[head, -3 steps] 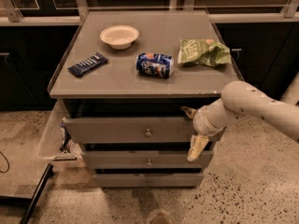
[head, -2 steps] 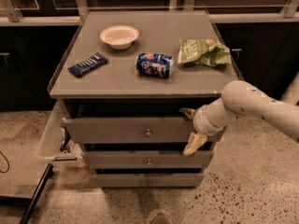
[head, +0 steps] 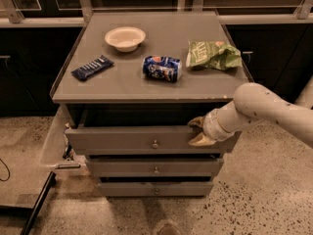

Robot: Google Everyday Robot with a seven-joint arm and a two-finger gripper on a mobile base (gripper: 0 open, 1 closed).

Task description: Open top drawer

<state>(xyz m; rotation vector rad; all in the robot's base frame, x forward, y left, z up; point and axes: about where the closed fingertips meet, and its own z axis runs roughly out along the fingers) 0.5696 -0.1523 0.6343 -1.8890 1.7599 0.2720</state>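
Note:
The top drawer (head: 117,140) is the tallest grey front of three, with a small round knob (head: 155,144) at its centre. It stands pulled out a little from the cabinet, with a dark gap above it. My gripper (head: 198,131) is at the right end of the drawer front, on the end of my white arm (head: 259,106), which comes in from the right. Its two tan fingertips (head: 201,140) are apart, one at the drawer's top edge and one against the front panel. It is well right of the knob and holds nothing.
Two shorter grey drawers, the middle one (head: 127,168) and the bottom one (head: 127,188), sit below. On the cabinet top (head: 122,84) lie a white bowl (head: 125,37), a blue bar (head: 92,67), a blue can (head: 162,68) and a green chip bag (head: 213,54). Dark cabinets stand behind it and the floor is speckled.
The gripper has partly closed. Its lower finger, which hung down over the middle drawer, now lies on the top drawer's front. The drawer itself has not visibly moved.

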